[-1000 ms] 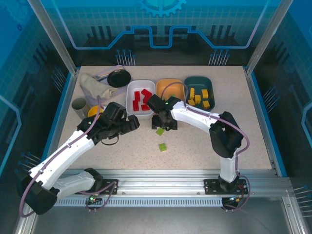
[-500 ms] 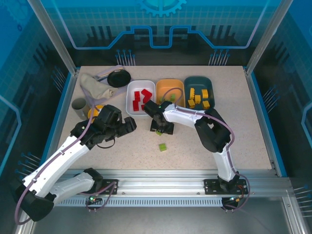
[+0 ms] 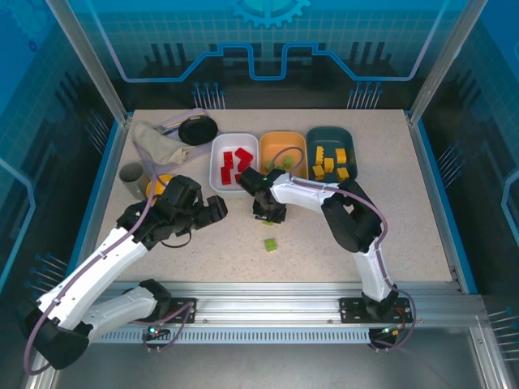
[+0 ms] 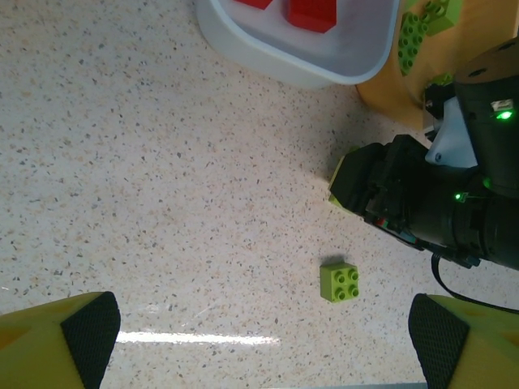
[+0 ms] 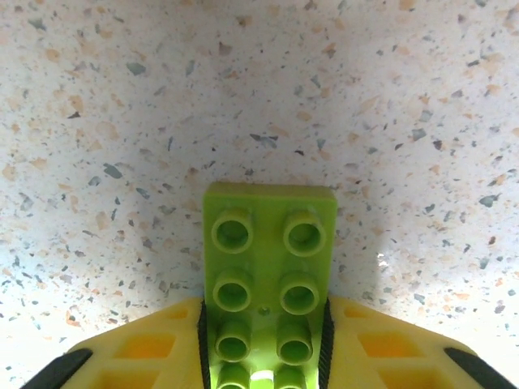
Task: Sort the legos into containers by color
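The long green brick (image 5: 268, 243) sits between the fingers (image 5: 146, 350) of the right gripper (image 5: 263, 332), seemingly pinched on both sides. The left gripper (image 4: 268, 340) gapes wide, empty.

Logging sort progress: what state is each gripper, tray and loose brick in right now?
Left gripper: open, empty.
Right gripper: shut on light green studded plastic brick.
Second light green brick: loose on table, studs up.
White plastic tray: holds red bricks.
Orange plastic tray: holds green bricks.
Dark teal plastic tray: holds yellow-orange bricks.
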Robot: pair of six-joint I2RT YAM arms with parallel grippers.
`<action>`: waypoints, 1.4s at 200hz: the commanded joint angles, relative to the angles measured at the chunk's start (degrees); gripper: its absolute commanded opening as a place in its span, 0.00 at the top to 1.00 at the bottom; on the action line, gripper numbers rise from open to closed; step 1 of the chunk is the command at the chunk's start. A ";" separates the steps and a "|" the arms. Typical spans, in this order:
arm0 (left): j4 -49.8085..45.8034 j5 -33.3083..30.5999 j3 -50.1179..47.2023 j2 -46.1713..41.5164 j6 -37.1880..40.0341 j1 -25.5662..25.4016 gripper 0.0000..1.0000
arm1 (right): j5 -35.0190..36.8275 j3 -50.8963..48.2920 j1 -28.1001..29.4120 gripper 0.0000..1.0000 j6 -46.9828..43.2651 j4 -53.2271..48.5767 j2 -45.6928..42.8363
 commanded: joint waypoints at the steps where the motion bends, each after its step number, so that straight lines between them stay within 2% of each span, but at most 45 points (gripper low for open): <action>1: 1.46 2.33 -1.00 0.06 0.29 -0.27 0.04 | -0.90 -2.75 -0.71 0.69 -1.61 0.35 -1.01; 63: 4.88 4.36 1.38 4.02 0.77 -0.33 0.05 | 1.52 -5.42 -0.80 0.72 -9.77 -2.78 -15.72; 101: 8.99 6.53 7.04 11.83 0.93 -0.20 0.05 | 5.42 -1.19 -5.16 0.72 -19.48 -3.31 -19.09; 121: 11.31 9.70 11.04 18.13 -0.26 0.90 0.04 | 4.49 4.41 -9.19 0.71 -25.58 -2.83 -14.94; 157: 15.90 15.42 17.16 28.26 -3.43 4.56 0.04 | 4.31 20.62 -14.71 0.71 -34.70 -4.87 -2.13; 194: 16.60 16.40 23.83 35.91 -2.73 6.05 0.05 | 1.17 35.10 -18.53 0.71 -37.97 -6.93 9.91; 242: 16.26 16.24 25.77 38.05 -2.42 6.17 0.05 | -3.49 52.90 -20.57 0.70 -37.73 -10.87 24.04; 280: 15.49 15.57 25.27 36.96 -1.70 6.44 0.05 | -5.11 56.40 -21.14 0.68 -36.07 -11.23 28.80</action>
